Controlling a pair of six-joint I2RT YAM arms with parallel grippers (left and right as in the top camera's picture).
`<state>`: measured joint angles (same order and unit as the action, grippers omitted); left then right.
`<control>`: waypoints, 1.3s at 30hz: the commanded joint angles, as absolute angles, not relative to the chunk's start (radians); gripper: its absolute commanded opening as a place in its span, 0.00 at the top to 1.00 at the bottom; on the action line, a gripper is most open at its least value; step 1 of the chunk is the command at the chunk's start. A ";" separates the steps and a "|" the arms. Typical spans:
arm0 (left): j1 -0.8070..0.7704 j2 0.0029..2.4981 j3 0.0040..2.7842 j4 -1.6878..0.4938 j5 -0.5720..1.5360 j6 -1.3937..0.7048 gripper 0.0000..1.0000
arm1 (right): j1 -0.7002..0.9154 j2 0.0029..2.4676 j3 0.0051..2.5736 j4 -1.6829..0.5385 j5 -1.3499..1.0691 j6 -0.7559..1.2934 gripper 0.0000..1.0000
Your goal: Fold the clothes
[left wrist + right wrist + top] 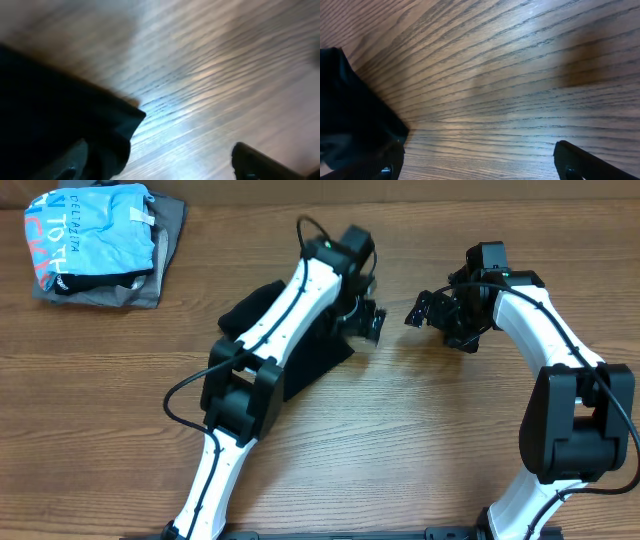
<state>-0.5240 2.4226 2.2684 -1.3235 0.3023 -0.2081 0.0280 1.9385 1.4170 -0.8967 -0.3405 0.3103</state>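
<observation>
The black T-shirt (318, 358) lies bunched in a compact shape mid-table, mostly under my left arm. In the left wrist view its corner (75, 115) lies on the wood beside the left finger. My left gripper (374, 326) is open at the shirt's right edge, fingers wide apart (160, 161) with bare wood between them. My right gripper (418, 310) is open and empty just right of it, over bare table (480, 161). A black shape (350, 115) fills the left of the right wrist view; I cannot tell whether it is shirt or the other gripper. No neck tag shows.
A light blue printed shirt (95, 225) lies on a grey folded garment (165, 240) at the far left corner. Bare wooden table (420, 440) stretches in front of and between the arms.
</observation>
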 commanded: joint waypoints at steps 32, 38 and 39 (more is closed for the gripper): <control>-0.138 2.404 2.313 -1.308 0.318 0.250 0.00 | 0.033 1.932 1.413 -0.894 -0.341 0.311 0.01; -0.137 2.404 2.313 -1.337 0.337 0.421 0.00 | 0.034 1.932 1.413 -0.895 -0.341 0.311 0.01; -0.137 2.404 2.313 -1.351 0.338 0.441 0.00 | 0.034 1.932 1.413 -0.895 -0.341 0.311 0.01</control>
<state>-0.1314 2.4107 2.3211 -1.3304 0.3058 0.2985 0.0280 1.9385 1.4170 -0.8959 -0.3405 0.3107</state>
